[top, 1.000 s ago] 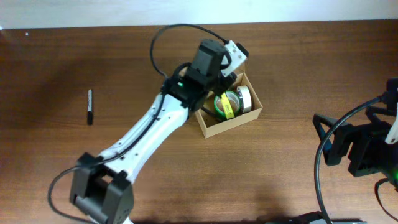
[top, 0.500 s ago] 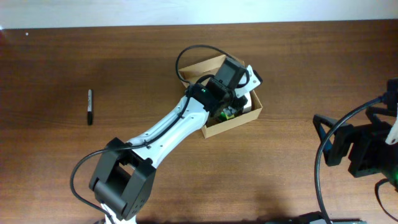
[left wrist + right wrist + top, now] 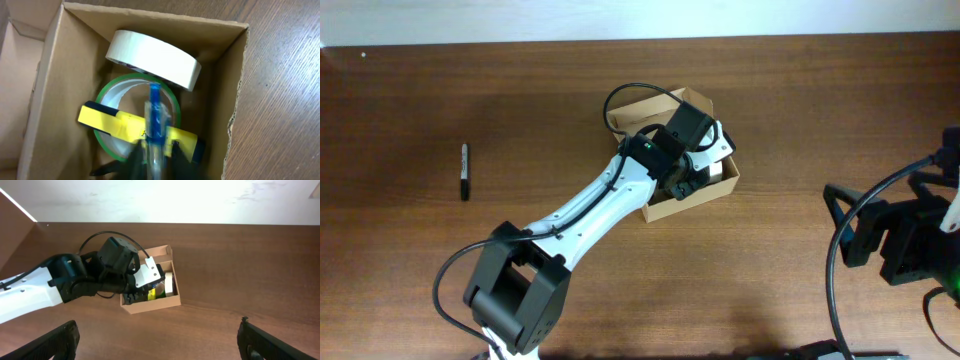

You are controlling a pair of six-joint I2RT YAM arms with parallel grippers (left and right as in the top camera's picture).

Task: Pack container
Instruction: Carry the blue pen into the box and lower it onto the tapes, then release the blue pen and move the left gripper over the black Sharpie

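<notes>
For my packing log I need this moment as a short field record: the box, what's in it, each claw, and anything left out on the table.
container: cardboard box, flap lid open
contents: white tape roll; green tape roll; yellow marker lying across the green roll
left claw: above the box, shut on a blue pen that points down into it
right claw: open, holding nothing, away from the box
left out: black marker on the table, far to the box's left

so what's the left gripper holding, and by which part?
A blue pen, pinched at one end by the left gripper, over the container.
</notes>
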